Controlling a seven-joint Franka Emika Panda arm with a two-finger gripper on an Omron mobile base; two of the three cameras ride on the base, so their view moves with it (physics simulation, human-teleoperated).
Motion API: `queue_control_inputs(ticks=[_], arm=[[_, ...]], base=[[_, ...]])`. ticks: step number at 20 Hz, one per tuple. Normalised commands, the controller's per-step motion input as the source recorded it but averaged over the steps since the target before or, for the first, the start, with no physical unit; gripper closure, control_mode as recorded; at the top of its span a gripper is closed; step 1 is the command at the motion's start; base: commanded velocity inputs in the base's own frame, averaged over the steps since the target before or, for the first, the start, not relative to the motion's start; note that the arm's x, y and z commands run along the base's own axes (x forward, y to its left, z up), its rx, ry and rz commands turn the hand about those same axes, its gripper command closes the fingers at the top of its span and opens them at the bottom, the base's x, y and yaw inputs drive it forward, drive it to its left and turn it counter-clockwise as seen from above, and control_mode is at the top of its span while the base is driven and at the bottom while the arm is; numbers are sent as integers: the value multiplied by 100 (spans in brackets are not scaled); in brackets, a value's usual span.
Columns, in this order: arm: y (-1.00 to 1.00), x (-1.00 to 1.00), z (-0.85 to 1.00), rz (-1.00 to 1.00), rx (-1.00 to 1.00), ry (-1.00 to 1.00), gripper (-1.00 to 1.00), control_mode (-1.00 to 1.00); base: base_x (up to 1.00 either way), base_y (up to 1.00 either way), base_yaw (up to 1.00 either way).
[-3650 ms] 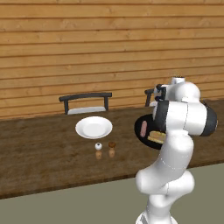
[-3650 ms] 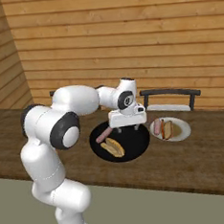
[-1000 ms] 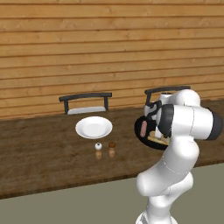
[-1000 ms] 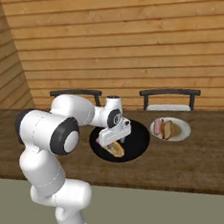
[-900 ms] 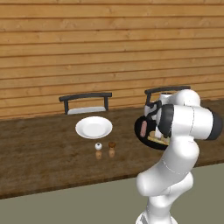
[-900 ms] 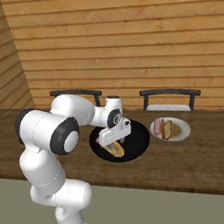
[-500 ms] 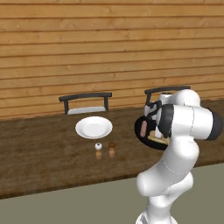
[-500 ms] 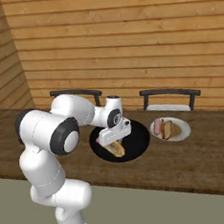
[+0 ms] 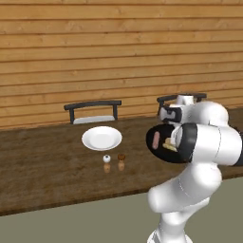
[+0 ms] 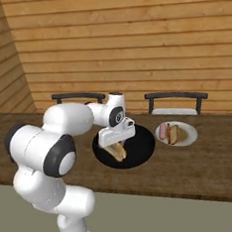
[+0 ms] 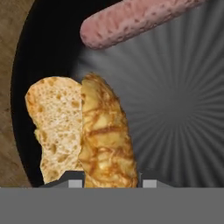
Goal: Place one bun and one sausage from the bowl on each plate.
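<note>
The black bowl (image 10: 140, 144) lies on the table between the two plates. In it are a bun (image 11: 94, 131), showing a pale cut face and a golden crust, and above it a pink sausage (image 11: 131, 22). My gripper (image 11: 112, 181) is down in the bowl, its fingertips (image 11: 75, 183) pressed against the sides of the bun's golden half, which still rests on the bowl floor. From the right base the gripper (image 10: 116, 142) stands over the bun (image 10: 116, 151). The right plate (image 10: 189, 137) holds a sausage (image 10: 162, 131) and a bun (image 10: 173, 133). The left plate (image 9: 101, 138) is bare.
Two small shakers (image 9: 107, 159) (image 9: 121, 157) stand just in front of the left plate. Two dark chairs (image 9: 92, 105) (image 10: 176, 97) are tucked in at the table's far edge, before a wooden plank wall. The table's front edge is close to my base.
Since 3.6 s ago the hand has come down and left from above the bowl onto the bun. Over the last second the arm visibly moved.
</note>
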Motion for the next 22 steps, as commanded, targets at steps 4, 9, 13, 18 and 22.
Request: queue_control_inputs(ticks=[4, 9, 13, 18, 22], arm=[[61, -14, 86, -22, 0, 2, 100, -100], [84, 0, 62, -29, 0, 7, 100, -100], [87, 9, 41, -28, 0, 16, 100, -100], [75, 32, 10, -25, 0, 13, 100, -100], [65, 34, 0, -16, 0, 12, 100, -100]], base=[[0, 0, 0], [0, 0, 0], [0, 0, 0], [0, 0, 0], [0, 0, 0]])
